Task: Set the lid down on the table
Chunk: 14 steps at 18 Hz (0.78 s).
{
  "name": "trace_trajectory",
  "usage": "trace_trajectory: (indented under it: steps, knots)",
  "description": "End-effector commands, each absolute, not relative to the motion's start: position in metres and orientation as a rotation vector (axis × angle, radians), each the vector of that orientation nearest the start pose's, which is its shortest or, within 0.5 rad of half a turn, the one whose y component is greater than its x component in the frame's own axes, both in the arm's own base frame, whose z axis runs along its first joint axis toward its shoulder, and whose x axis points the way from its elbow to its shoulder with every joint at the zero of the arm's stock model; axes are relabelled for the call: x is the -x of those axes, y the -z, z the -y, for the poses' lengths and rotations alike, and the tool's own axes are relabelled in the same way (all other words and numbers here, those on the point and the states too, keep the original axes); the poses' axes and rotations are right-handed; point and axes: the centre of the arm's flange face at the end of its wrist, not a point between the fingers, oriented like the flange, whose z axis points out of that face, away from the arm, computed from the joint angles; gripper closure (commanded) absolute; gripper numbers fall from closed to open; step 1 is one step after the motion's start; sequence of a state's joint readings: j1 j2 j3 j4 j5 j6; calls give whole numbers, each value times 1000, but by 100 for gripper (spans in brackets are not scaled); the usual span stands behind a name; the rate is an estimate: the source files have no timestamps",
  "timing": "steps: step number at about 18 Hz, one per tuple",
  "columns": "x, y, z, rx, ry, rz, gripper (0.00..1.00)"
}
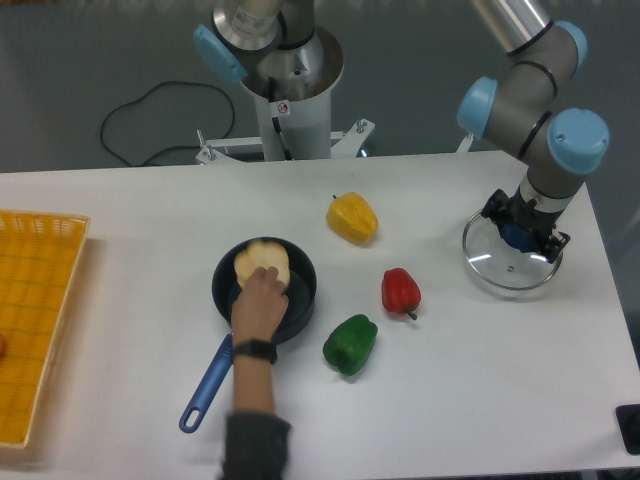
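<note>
The gripper (522,236) sits directly over the blue knob of the lid (511,266), fingers either side of it; grip contact cannot be confirmed. The lid, clear glass with a thin metal rim, lies at the right end of the white table (480,390). Grey floor lies behind.

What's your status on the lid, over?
Gripper down on lid knob, jaw state unclear. Lid low at table right side. Red pepper beside it.

Bare table (480,400) right of green pepper (350,343); red pepper (400,290) near lid (510,262).
</note>
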<state>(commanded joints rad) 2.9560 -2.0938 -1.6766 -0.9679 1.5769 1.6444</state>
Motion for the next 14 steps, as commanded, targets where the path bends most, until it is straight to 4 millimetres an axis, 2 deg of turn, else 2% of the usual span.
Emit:
trace_trajectory:
  steps: [14]
  knots:
    - [593,-186,-246,3123,60,-405,66]
